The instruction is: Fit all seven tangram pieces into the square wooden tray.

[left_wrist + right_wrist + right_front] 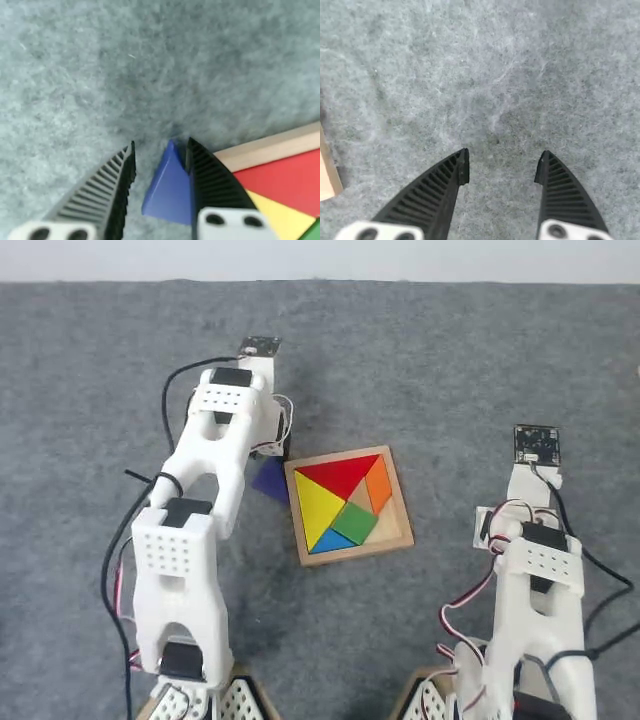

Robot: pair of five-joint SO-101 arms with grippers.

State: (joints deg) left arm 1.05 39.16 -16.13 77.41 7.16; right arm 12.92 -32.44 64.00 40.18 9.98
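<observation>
Step in hand, likely: pickup of last loose piece. Dark blue wooden triangle (167, 192) on grey carpet (450, 360), just outside square wooden tray (355, 554), at tray's 9 o'clock. Left gripper (161, 145) agape, straddling triangle, one finger touching it. Right gripper (504, 152) agape over carpet, tray's 3 o'clock. Next: close, lift, turn triangle to match remaining gap.

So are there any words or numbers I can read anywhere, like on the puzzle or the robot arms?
No words, numbers or signs can be read here.
The wooden tray and the coloured pieces in it are plain.
The blue piece beside the tray is plain too.
The grey mat has no print.
The small dark boards on the arms may carry tiny marks, but they are too small to read.
</observation>
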